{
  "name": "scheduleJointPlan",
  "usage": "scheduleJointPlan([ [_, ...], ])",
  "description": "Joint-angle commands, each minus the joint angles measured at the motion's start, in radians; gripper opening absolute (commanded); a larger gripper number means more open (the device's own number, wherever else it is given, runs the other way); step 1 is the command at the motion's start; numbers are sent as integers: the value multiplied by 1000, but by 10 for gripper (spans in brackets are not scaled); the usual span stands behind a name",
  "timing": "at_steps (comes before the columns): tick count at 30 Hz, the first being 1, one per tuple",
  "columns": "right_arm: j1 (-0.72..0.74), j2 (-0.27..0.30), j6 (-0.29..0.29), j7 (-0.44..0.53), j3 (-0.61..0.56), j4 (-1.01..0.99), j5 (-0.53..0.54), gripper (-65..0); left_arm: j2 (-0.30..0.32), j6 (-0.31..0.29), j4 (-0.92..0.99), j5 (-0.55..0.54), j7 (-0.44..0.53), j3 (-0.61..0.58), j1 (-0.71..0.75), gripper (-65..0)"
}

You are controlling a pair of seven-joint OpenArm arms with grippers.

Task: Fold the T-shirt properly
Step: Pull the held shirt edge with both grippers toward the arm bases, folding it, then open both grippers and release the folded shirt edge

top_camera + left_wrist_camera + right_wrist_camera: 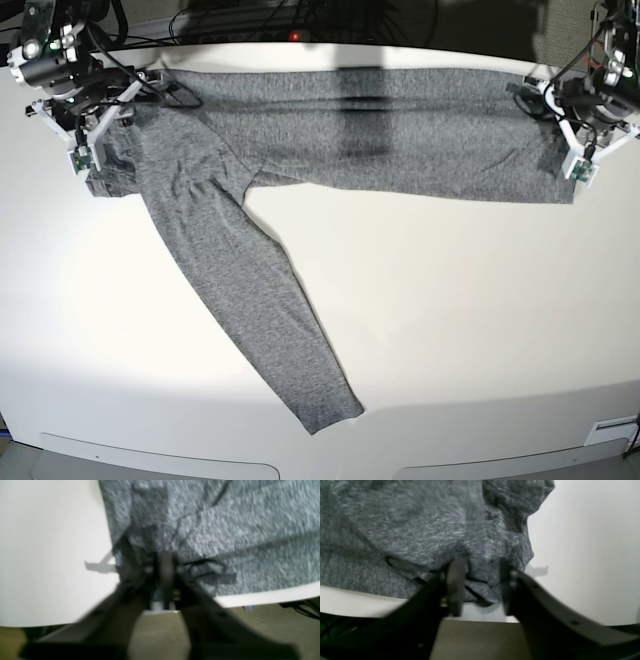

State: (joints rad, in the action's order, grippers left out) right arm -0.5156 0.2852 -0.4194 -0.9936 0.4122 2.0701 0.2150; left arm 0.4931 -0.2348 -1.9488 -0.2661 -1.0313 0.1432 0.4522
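The heather-grey T-shirt (400,140) lies in a long band across the far side of the white table (450,320). One sleeve (250,290) runs diagonally toward the front. My right gripper (95,150) sits at the shirt's left end. In the right wrist view its fingers (455,585) stand apart, so the gripper (480,585) is open over the cloth's edge (395,525). My left gripper (578,165) is at the shirt's right end. In the blurred left wrist view its tips (166,567) are close together against bunched fabric (237,530). A grip cannot be made out.
Both arms stand at the table's far corners, near its edge (262,597). Dark cables (300,25) run along the back behind the table. Olive floor (480,640) shows below the edge in the wrist views. White tabletop (582,555) lies beside the shirt.
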Motion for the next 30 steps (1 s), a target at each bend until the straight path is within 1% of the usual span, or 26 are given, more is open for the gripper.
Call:
scheduleJointPlan([
  [1,0,11,5,0,6,19,2,-369,14,6,-15,5,8,7,8,-508],
  [3,0,11,5,-15,6,19,-2,-363,14,6,-15,25,8,6,18,-449],
  [5,0,11,6,-16,6,19,-1,-363,14,6,-15,64,10,7,26,-424],
  [7,1,11,6,-3,6,19,3,-363,14,6,-15,97,24,7,27,-421],
  [9,3,11,7,27,6,19,10,-363,14,8,-15,134,66,7,27,-421],
  [12,3,11,7,95,6,19,34,-363,14,49,-15,171,116,7,24,-421],
  [14,6,11,8,132,6,19,40,-363,14,76,-15,200,128,7,18,-421],
  [18,43,11,8,151,6,21,64,-363,14,109,-15,237,135,6,-25,-421],
  [20,81,11,8,167,6,21,109,-363,14,116,-15,228,166,6,-65,-421],
  [22,128,11,8,196,6,21,173,-363,14,115,-15,190,205,6,-113,-421],
  [24,178,11,7,230,6,21,243,-363,14,115,-15,121,243,6,-163,-422],
  [26,229,11,7,230,6,21,304,-363,14,112,-15,45,293,6,-210,-422],
  [28,267,11,6,223,6,20,320,-363,6,107,-14,-1,330,6,-257,-422],
  [30,295,11,6,223,6,20,320,-363,-19,96,-14,-5,355,6,-312,-422],
])
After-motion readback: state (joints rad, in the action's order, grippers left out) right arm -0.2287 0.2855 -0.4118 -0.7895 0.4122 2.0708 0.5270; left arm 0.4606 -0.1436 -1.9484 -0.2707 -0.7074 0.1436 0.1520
